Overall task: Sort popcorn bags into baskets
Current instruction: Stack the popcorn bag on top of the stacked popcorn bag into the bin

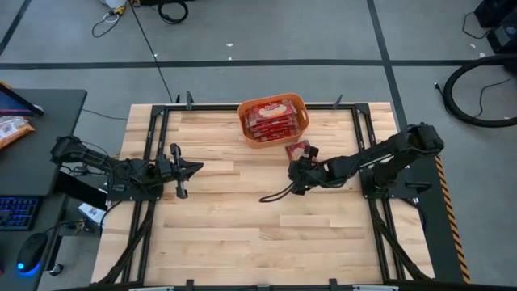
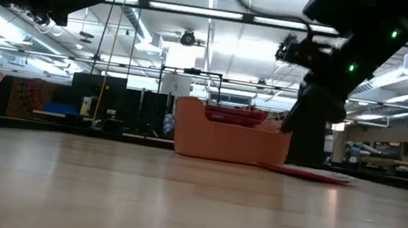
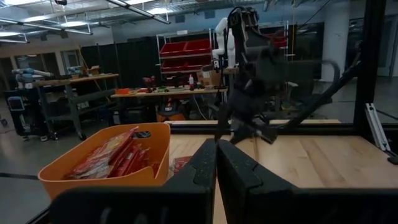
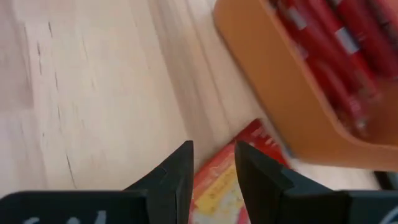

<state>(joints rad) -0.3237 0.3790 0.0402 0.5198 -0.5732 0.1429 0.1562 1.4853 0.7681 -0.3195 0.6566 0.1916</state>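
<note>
Right tool point(image 1: 300, 168) hangs low over the table point(image 1: 242, 218), its two fingers point(image 4: 171, 180) set narrowly apart and gripping nothing. Just ahead of its tips a single red popcorn bag point(image 1: 298, 149) lies flat on the wood. Beyond that bag, almost touching it, stands the orange basket point(image 1: 303, 123), with more popcorn bags point(image 1: 269, 117) stacked inside. Well away on the other side, the left tool point(image 1: 194, 169) waits above the table, fingers pressed together and empty.
</note>
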